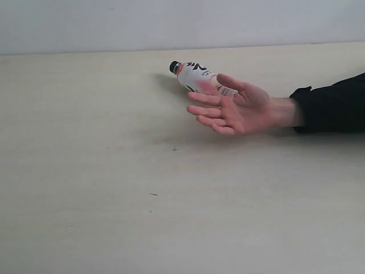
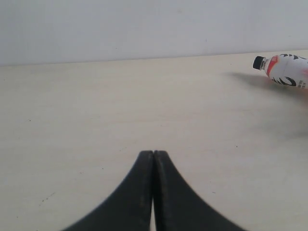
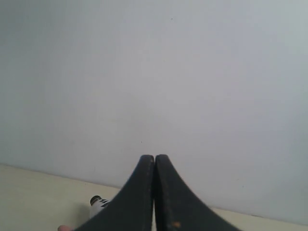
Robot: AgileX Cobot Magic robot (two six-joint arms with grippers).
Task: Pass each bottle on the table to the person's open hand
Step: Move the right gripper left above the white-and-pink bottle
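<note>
One bottle (image 1: 197,76), white and pink with a black cap, lies on its side on the beige table (image 1: 102,188), just behind the person's open hand (image 1: 234,108). The hand reaches in from the right, palm up, on an arm in a black sleeve (image 1: 333,103). The same bottle (image 2: 285,70) shows at the edge of the left wrist view, and its cap (image 3: 96,200) peeks beside the right fingers. My left gripper (image 2: 153,153) is shut and empty over bare table. My right gripper (image 3: 154,157) is also shut, pointing at the wall. No other bottles are visible. Neither gripper shows in the exterior view.
A pale wall (image 1: 182,23) runs along the table's far edge. A few tiny dark specks (image 1: 174,149) mark the tabletop.
</note>
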